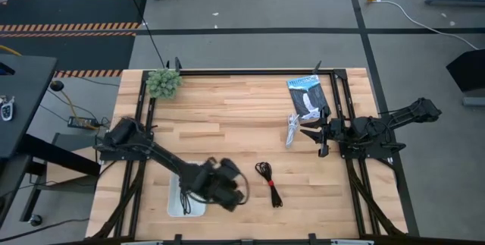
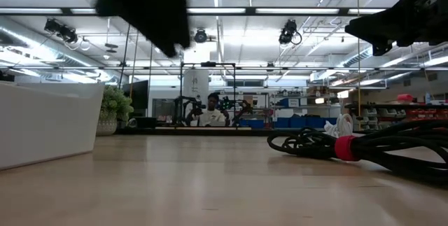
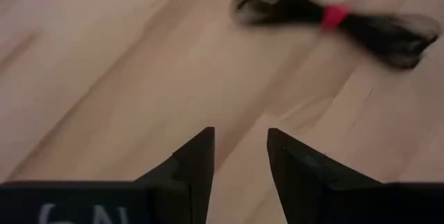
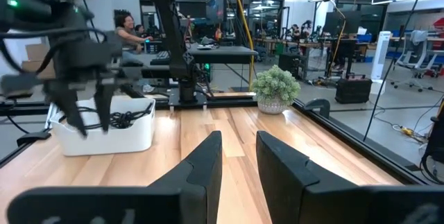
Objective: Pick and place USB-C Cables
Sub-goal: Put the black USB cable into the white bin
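Observation:
A black coiled cable with a red tie (image 1: 267, 181) lies on the wooden table; it also shows in the left wrist view (image 3: 333, 17) and the low view (image 2: 329, 144). My left gripper (image 1: 239, 192) hovers open and empty just left of it, beside a white bin (image 1: 186, 203). The bin (image 4: 104, 130) holds another black cable (image 4: 126, 120). A white cable (image 1: 292, 130) lies at the right. My right gripper (image 1: 318, 136) is open and empty just right of the white cable. A pale grey cable does not show.
A flat black-and-blue packet (image 1: 307, 93) lies at the far right, behind the white cable. A fuzzy green plant (image 1: 163, 83) stands at the far left corner. Black frame rails run along the table's edges. Bare wood lies in the middle of the table.

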